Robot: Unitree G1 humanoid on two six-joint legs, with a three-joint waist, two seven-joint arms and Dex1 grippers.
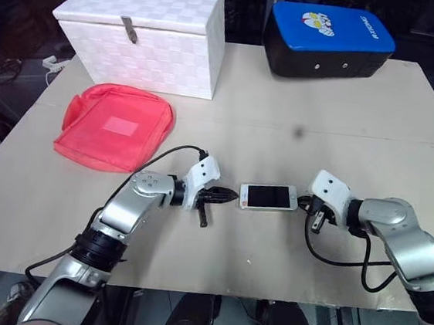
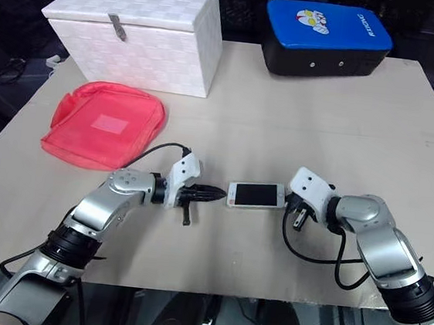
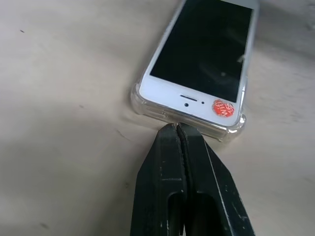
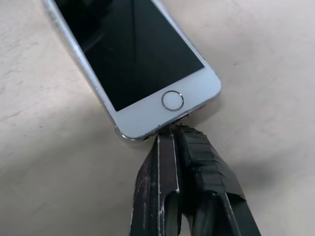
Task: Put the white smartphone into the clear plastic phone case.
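The white smartphone (image 1: 268,197) is seen lying flat, screen up, at the lower centre of the frame on the beige table (image 1: 345,122), between the two grippers. The left gripper (image 1: 229,196) is placed at the phone's left short end, its black fingers pressed together with nothing pinched; in the left wrist view the tips (image 3: 175,129) are seen touching the clear plastic phone case (image 3: 139,104) at that end. The right gripper (image 4: 171,130) is placed at the opposite short end, its fingers likewise pressed together on nothing, the tips meeting the phone's edge just below the round home button (image 4: 173,100).

The phone is a thin flat rectangle with rounded corners, a glossy black screen and a white bezel; a red round sticker (image 3: 222,107) is borne on the bezel at the earpiece end. The case is seen as a thin, nearly colourless shell whose bulged corners wrap that end. Whether the home-button end is seated in the case cannot be told.

The phone's long axis is laid left to right across the frame, with the earpiece end pointing left and the home button right.
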